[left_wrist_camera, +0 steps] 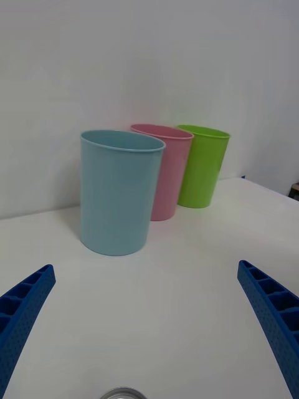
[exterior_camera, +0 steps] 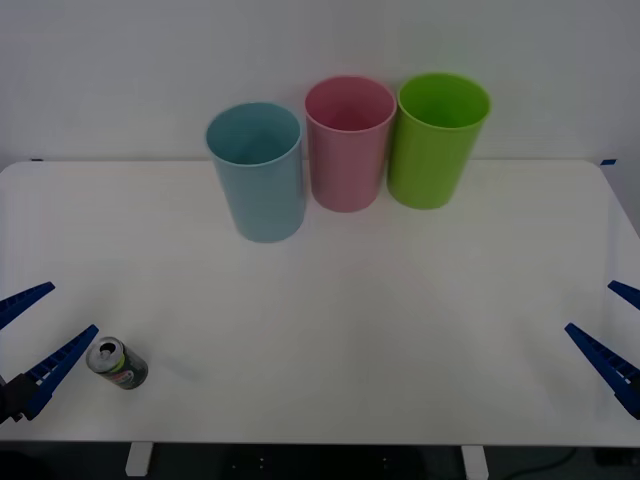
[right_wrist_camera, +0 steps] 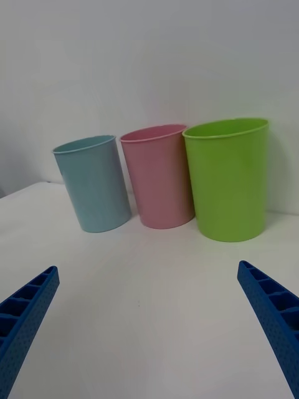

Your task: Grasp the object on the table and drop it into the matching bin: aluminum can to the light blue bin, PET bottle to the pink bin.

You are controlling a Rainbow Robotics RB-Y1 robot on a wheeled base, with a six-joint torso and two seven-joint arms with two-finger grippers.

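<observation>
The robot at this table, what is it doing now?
Nothing is held yet. The aluminum can stands on the table at the near left, just beside the open left claw. The right claw waits open at the near right. The light blue bin, pink bin and a green bin stand at the back.

Small dark green-and-black aluminium can [exterior_camera: 118,364], silver top with open tab hole, upright on white flat counter [exterior_camera: 330,330], near corner, well apart from tall light blue plastic bin [exterior_camera: 257,172]. Tall pink plastic bin [exterior_camera: 349,143] upright, just beside blue one.
</observation>
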